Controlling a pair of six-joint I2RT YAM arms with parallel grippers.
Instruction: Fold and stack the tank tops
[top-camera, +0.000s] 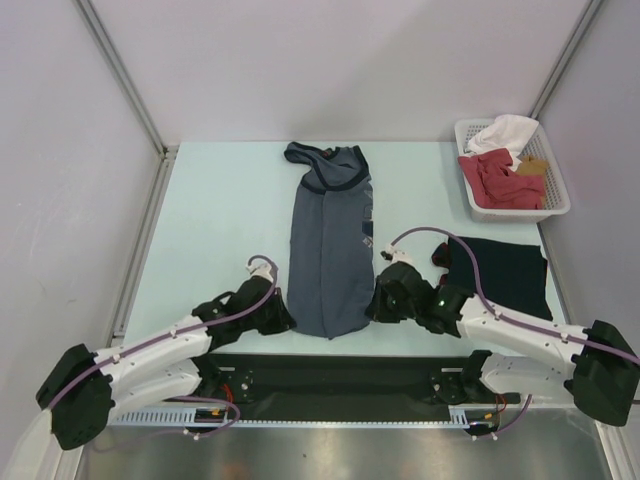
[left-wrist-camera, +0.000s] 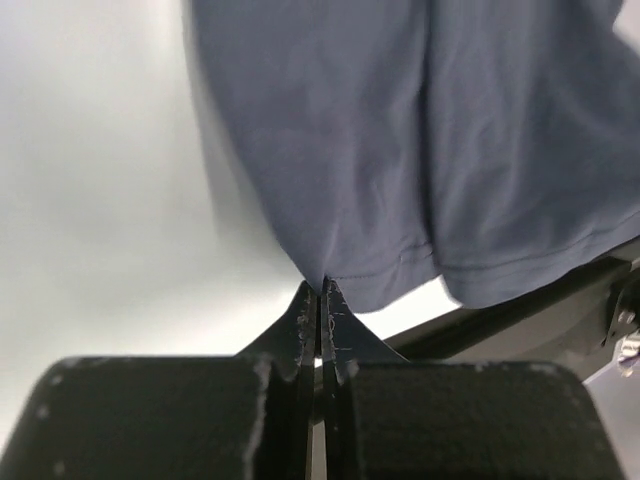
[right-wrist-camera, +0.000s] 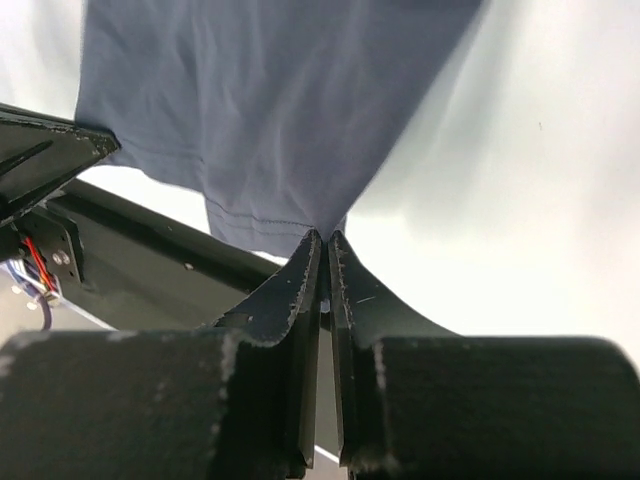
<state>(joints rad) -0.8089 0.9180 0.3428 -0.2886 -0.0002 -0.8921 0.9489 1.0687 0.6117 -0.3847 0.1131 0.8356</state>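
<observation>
The slate-blue tank top (top-camera: 330, 245) with white lettering lies lengthwise in the table's middle, folded narrow, neck at the far end. My left gripper (top-camera: 283, 318) is shut on its near left hem corner (left-wrist-camera: 322, 282). My right gripper (top-camera: 378, 305) is shut on its near right hem corner (right-wrist-camera: 327, 235). The hem is lifted slightly off the table in both wrist views. The dark navy tank top (top-camera: 500, 272) lies folded flat on the table to the right, partly under my right arm.
A white basket (top-camera: 478, 205) at the far right holds a red garment (top-camera: 500, 180) and a white garment (top-camera: 505, 132). A black strip (top-camera: 340, 375) runs along the near table edge between the arm bases.
</observation>
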